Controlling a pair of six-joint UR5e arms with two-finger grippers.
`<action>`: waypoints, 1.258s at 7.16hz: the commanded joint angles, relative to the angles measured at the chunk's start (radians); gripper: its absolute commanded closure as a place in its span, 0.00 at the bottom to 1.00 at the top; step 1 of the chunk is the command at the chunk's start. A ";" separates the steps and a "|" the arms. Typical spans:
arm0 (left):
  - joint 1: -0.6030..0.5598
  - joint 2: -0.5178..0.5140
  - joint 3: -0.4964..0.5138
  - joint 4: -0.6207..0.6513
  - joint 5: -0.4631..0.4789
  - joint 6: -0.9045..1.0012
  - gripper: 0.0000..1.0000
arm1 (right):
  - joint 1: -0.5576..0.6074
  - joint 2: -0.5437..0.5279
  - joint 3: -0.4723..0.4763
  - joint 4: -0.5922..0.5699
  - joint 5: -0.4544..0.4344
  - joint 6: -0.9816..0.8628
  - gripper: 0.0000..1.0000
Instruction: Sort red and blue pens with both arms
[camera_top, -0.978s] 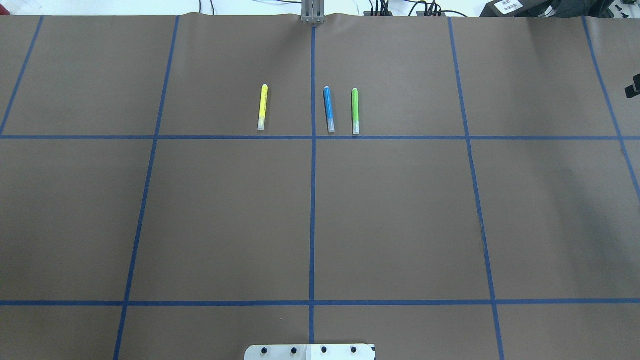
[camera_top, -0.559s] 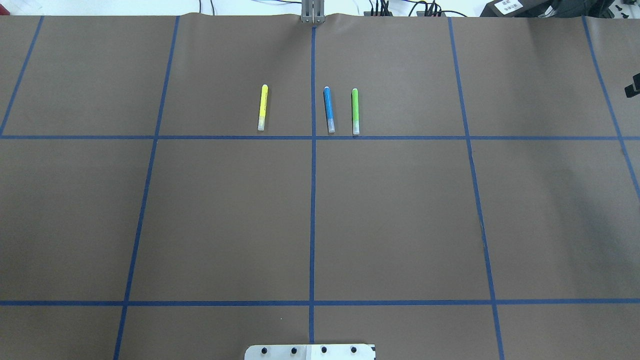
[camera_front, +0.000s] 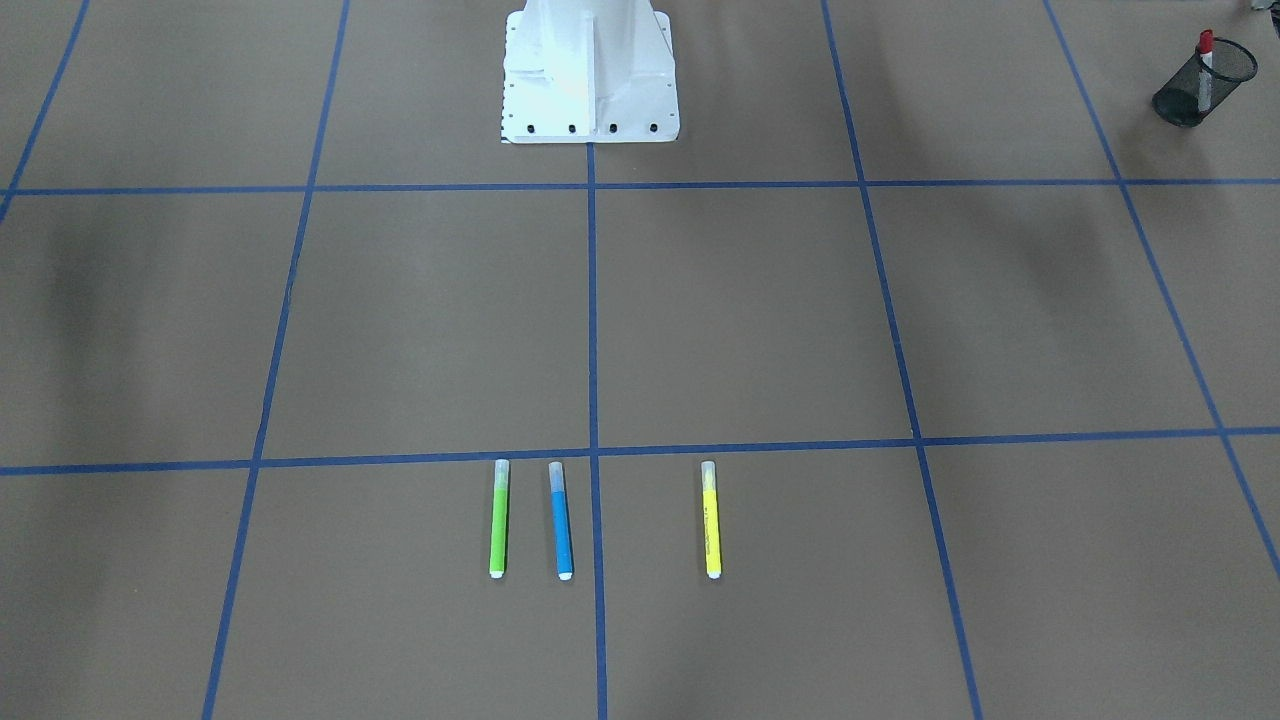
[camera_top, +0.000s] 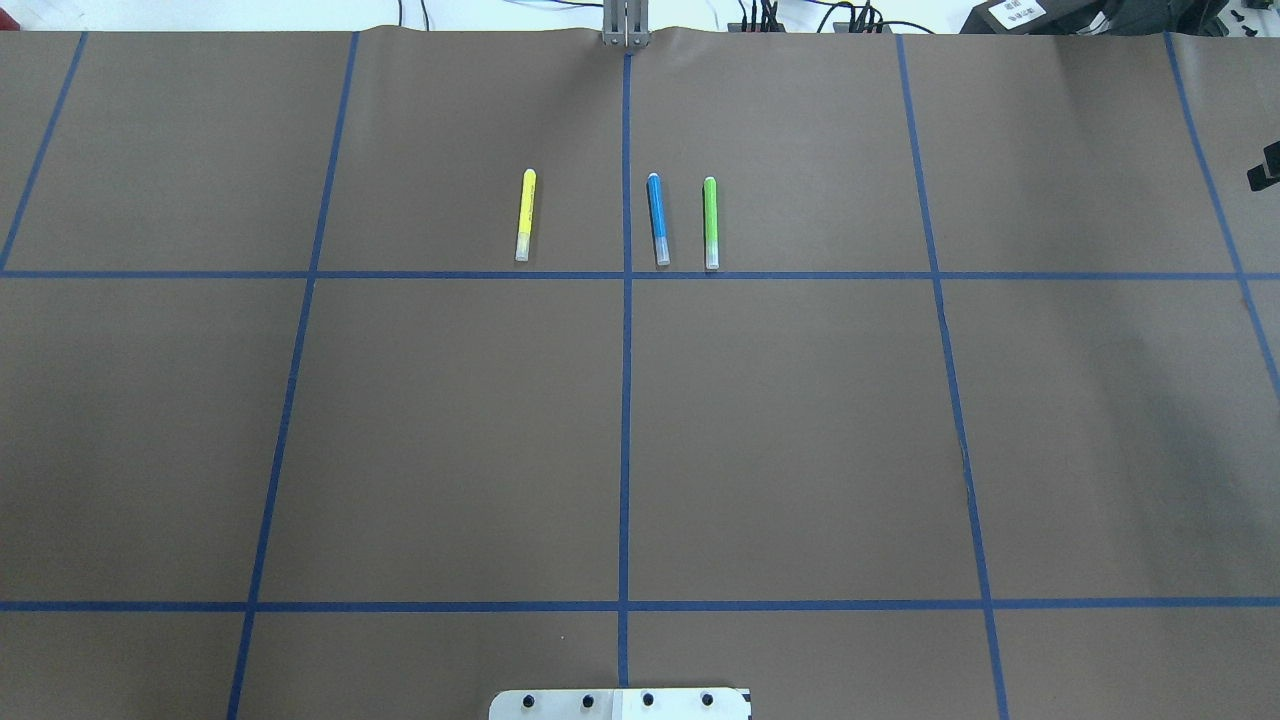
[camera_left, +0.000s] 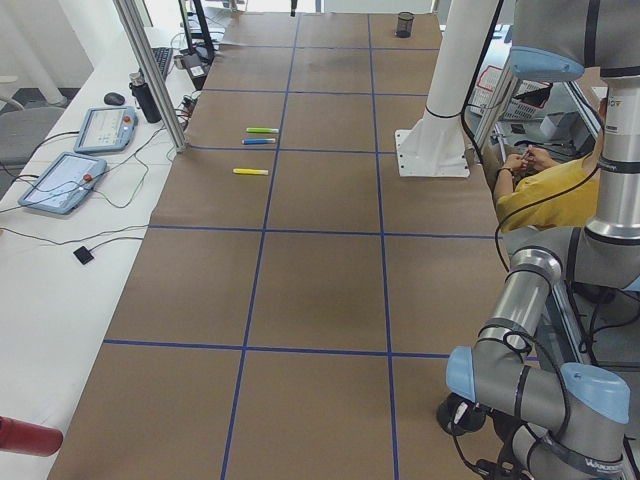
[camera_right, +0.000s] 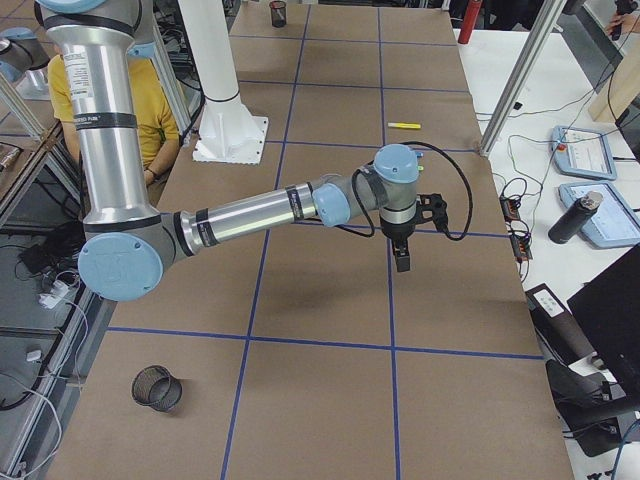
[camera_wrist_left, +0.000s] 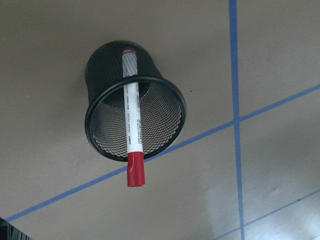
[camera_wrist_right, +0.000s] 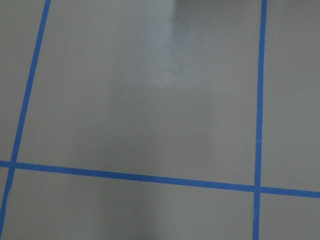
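Note:
The blue pen (camera_top: 657, 220) lies flat on the brown mat just right of the centre line, also visible in the front-facing view (camera_front: 561, 520). The red pen (camera_wrist_left: 132, 125) stands tilted in a black mesh cup (camera_wrist_left: 102, 145), its red cap sticking out over the rim; cup and pen sit at the table's near left corner. The left wrist camera looks down on that cup, and no left fingers show. My right gripper (camera_right: 402, 262) hangs over the mat near the table's outer edge, away from the pens; it is open.
A green pen (camera_top: 710, 222) lies right of the blue one and a yellow pen (camera_top: 525, 215) left of the centre line. A second mesh cup (camera_right: 155, 388) stands on the robot's right. The white pedestal (camera_front: 588, 70) and a seated person (camera_left: 545, 185) are behind.
The dark piece at the overhead view's right edge has shifted slightly. The three pens on the mat have not moved.

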 joint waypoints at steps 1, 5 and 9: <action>0.019 -0.004 -0.104 -0.088 0.000 0.032 0.00 | 0.000 -0.007 -0.002 0.000 0.000 0.001 0.00; 0.248 -0.004 -0.409 -0.109 -0.102 0.009 0.00 | 0.000 -0.007 -0.012 -0.002 0.005 0.004 0.00; 0.613 -0.038 -0.442 -0.678 -0.214 -0.360 0.00 | -0.008 -0.005 -0.011 -0.002 0.014 0.053 0.00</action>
